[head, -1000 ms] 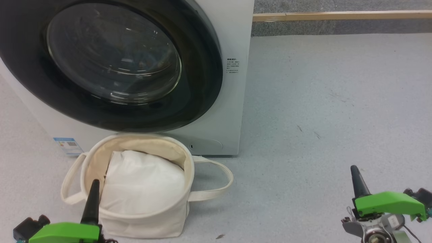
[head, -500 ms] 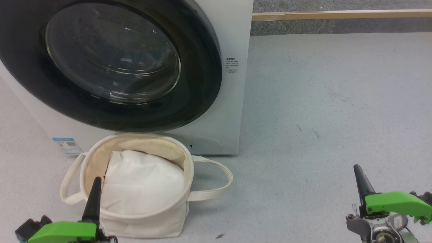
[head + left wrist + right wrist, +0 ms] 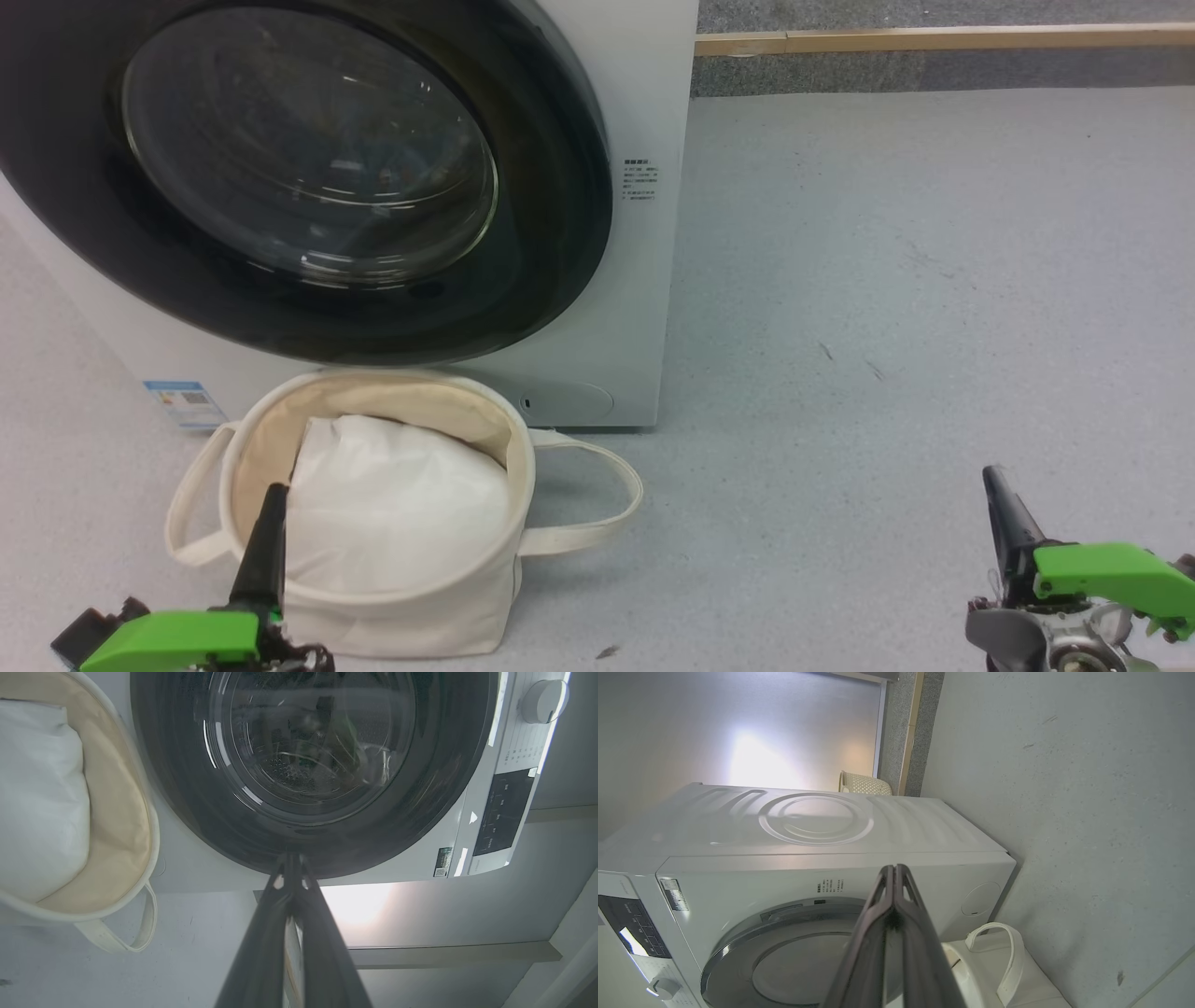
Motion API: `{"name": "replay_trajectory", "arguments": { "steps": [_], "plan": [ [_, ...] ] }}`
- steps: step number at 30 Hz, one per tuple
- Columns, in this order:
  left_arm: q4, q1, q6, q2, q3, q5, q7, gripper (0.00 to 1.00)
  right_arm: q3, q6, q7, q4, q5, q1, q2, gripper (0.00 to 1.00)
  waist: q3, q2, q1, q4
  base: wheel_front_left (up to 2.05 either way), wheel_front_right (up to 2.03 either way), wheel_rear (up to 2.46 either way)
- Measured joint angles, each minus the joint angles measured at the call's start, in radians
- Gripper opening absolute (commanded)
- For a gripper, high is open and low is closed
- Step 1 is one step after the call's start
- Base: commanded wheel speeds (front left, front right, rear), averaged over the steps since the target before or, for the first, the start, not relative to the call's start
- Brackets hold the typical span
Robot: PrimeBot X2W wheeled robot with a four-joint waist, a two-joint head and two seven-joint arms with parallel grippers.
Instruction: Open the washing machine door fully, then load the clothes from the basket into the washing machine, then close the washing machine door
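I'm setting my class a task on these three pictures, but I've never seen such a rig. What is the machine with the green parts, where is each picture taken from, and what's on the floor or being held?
It is a wheeled robot with two arms, each ending in a pincer of two long dark fingers. One picture looks down from its head: the left pincer is at lower left and the right pincer at lower right, both shut and holding nothing. The other two pictures come from wrist cameras looking along the fingers, so the room seems tilted. On the grey floor stands a white washing machine with its round black-rimmed door closed. In front of it sits a cream basket holding white padding.
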Motion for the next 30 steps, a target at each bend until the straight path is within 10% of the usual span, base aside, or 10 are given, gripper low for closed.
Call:
{"name": "replay_trajectory", "arguments": {
  "steps": [30],
  "plan": [
    [-0.025, 0.004, 0.0, -0.029, 0.023, -0.126, 0.044, 0.0, -0.04, 0.0, 0.044, -0.024, 0.163, 0.0, 0.013, 0.0, 0.002, 0.0, 0.0, -0.003, 0.0, 0.0, 0.0]
  ]
}}
